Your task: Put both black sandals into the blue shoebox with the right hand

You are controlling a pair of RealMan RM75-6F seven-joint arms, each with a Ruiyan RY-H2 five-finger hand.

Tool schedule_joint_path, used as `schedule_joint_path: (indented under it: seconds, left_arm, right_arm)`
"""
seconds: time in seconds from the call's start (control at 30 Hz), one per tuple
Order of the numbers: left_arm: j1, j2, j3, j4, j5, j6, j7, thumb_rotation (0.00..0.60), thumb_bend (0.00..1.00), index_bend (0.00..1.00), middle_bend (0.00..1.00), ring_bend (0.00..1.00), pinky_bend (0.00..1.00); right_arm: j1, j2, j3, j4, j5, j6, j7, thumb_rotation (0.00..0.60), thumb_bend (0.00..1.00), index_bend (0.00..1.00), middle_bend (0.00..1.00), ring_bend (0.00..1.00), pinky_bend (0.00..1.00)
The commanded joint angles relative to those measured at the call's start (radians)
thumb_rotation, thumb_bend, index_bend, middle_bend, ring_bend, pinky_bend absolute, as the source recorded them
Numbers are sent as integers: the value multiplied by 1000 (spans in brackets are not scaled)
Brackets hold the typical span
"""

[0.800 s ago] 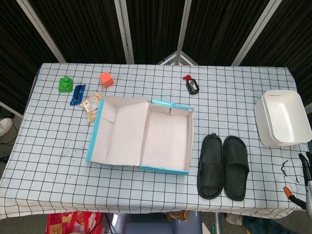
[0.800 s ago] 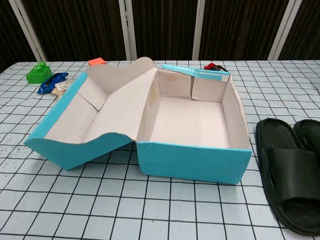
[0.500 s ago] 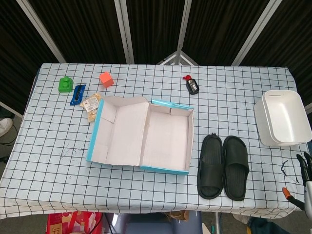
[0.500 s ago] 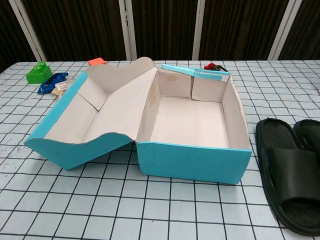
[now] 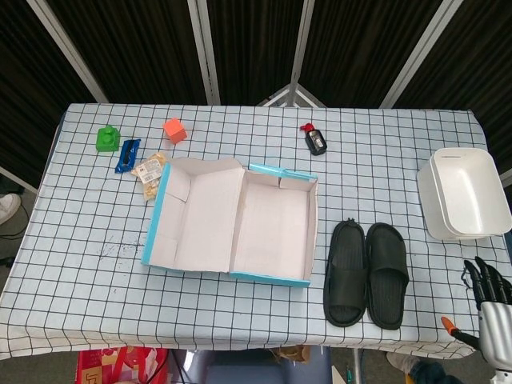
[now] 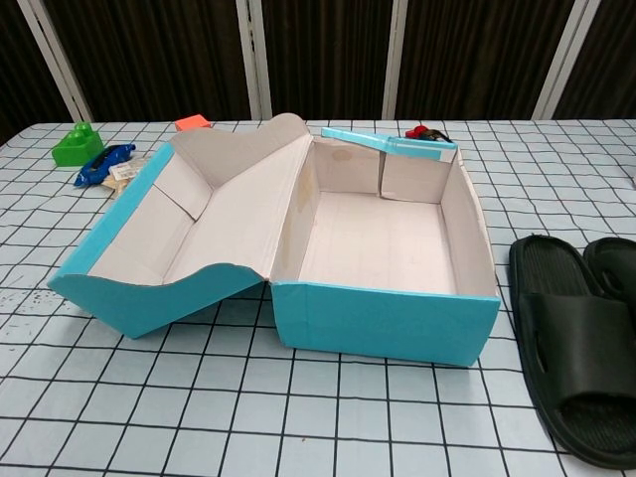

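While dark slatted panels (image 5: 248, 48) back the checked tablecloth (image 5: 80, 240), the right robot hand (image 5: 490, 298) hangs spread, holding nothing.

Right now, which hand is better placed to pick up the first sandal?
The right hand. It is at the table's right edge, open and empty, near the black sandals lying right of the blue shoebox. The left hand shows in neither view.

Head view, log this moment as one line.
right hand: open, near table edge | sandals: on table, untouched | shoebox: open, empty
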Motion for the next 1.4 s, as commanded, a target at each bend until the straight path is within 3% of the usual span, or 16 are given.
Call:
schedule_joint_path:
  seconds: [0.03, 0.17, 0.33, 0.73, 1.4]
  left_arm:
    - [-2, -1, 0, -1, -1, -3, 3, 600, 370, 3, 0, 0, 29]
    - [-13, -1, -1, 3, -8, -27, 6, 600, 370, 3, 0, 0, 30]
    - [-24, 5, -5, 8, -28, -55, -4, 600, 369, 3, 0, 0, 30]
    - [-32, 15, -5, 10, -39, -77, -27, 600, 370, 3, 0, 0, 30]
    - [-46, 4, -9, 12, -58, -96, 7, 600, 370, 3, 0, 0, 30]
  right_arm:
    - [-3, -55, -15, -23, -31, 4, -43, 600, 145, 80, 49, 78, 145]
    - [14, -118, -35, -66, -35, -57, -190, 600, 145, 79, 42, 78, 144]
    - [54, -180, -31, -135, 50, -166, -354, 600, 144, 80, 37, 78, 144]
    - [114, -361, 16, -121, 168, -223, -618, 600, 143, 79, 36, 76, 137]
    - [217, -472, 88, -60, 375, -281, -728, 600, 144, 79, 35, 75, 137]
